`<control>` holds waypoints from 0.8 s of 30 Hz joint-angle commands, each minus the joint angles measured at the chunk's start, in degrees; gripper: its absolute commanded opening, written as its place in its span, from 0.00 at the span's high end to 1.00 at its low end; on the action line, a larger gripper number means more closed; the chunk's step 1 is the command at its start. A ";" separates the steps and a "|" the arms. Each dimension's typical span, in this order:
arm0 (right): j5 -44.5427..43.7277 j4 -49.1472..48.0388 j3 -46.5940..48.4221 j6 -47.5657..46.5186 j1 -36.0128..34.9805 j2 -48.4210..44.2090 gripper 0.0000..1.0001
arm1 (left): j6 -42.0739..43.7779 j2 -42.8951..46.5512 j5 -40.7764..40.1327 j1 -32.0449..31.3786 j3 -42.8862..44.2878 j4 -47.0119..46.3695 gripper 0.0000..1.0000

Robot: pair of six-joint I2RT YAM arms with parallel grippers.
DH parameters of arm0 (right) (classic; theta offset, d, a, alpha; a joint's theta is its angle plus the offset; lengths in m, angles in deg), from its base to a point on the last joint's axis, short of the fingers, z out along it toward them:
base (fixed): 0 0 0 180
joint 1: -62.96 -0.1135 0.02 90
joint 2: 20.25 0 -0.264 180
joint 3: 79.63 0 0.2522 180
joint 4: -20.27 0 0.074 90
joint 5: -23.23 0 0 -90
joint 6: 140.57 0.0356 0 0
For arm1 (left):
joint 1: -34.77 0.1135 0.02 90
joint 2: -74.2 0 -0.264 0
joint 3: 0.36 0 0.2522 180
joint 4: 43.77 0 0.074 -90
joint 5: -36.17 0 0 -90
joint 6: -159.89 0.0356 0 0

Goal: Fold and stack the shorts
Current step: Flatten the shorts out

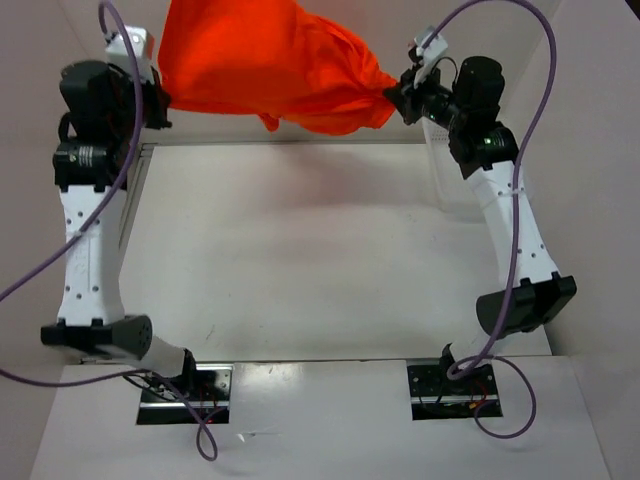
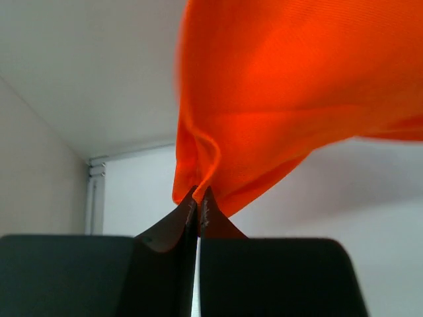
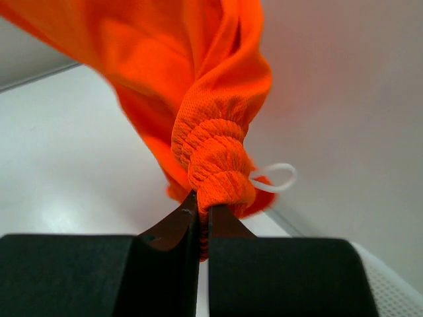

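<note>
Robot lab: plain white table

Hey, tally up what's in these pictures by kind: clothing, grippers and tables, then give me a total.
shorts: 1
grippers: 2, the left gripper and the right gripper, each shut on the shorts
table: 1
Total: 4

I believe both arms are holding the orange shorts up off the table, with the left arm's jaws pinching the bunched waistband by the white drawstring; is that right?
Not quite: the right wrist view shows the right gripper pinching the bunched waistband by the white drawstring; the left gripper holds plain fabric. Both arms do hold the shorts up off the table.
</note>
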 commanded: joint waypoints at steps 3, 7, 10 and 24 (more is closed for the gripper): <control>9.60 6.91 -22.73 -7.60 -0.42 -6.86 1.00 | 0.23 9.21 -3.40 -3.64 -32.16 3.85 1.00; 7.06 7.43 -37.79 -15.60 -1.03 -10.30 1.00 | 0.23 13.53 -5.16 -4.96 -52.39 3.85 1.00; 1.80 10.76 -48.60 -26.13 -3.75 -13.28 1.00 | 0.23 18.26 -4.46 -6.54 -65.05 5.59 0.98; -7.62 12.54 -64.98 -38.38 -9.74 -18.83 1.00 | 0.23 17.07 -5.42 -11.72 -70.02 8.33 0.34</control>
